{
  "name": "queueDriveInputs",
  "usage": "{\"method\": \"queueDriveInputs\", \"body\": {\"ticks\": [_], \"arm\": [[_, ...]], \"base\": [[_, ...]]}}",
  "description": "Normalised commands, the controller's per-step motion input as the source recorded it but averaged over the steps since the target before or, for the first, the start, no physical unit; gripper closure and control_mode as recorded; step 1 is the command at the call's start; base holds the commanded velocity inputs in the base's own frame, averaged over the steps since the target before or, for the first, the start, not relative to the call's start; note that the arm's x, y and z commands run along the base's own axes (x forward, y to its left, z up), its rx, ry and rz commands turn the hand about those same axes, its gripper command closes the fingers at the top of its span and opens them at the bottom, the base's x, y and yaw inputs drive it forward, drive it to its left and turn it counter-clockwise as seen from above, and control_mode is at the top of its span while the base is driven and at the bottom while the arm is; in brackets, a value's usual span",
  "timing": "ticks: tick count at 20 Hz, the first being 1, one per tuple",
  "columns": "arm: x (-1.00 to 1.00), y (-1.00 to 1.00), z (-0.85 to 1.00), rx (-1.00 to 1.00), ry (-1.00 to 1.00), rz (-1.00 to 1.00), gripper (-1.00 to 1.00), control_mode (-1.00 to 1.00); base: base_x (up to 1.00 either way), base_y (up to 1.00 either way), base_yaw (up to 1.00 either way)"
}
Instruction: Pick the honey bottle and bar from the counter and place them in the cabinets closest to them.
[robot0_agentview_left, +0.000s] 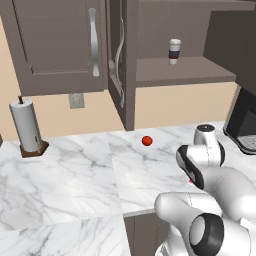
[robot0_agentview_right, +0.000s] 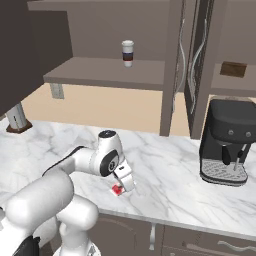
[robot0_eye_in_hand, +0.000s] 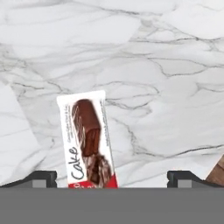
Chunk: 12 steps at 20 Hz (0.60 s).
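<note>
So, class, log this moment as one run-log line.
phase: reaching for bar | gripper: open, above bar | bar: flat on counter, not held

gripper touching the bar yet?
Apart. Hand view: both fingertips stand wide, with bare counter between each and the bar.

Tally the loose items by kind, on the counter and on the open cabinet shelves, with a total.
Snack bar: 1
Red ball: 1
Paper towel roll: 1
Coffee machine: 1
Paper cup on the shelf: 1
Brown box on the right shelf: 1
Total: 6
</note>
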Motion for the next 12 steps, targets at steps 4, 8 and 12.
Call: {"method": "queueDriveInputs", "body": {"ticks": [4, 8, 12], "arm": [[0.18, 0.0, -0.04, 0.0, 0.0, 0.0, -1.0, -1.0], [0.37, 0.0, -0.13, 0.0, 0.0, 0.0, -1.0, -1.0], [0.2, -0.03, -0.14, 0.0, 0.0, 0.02, -1.0, -1.0]], "base": [[0.0, 0.0, 0.0], [0.0, 0.0, 0.0], [0.0, 0.0, 0.0]]}}
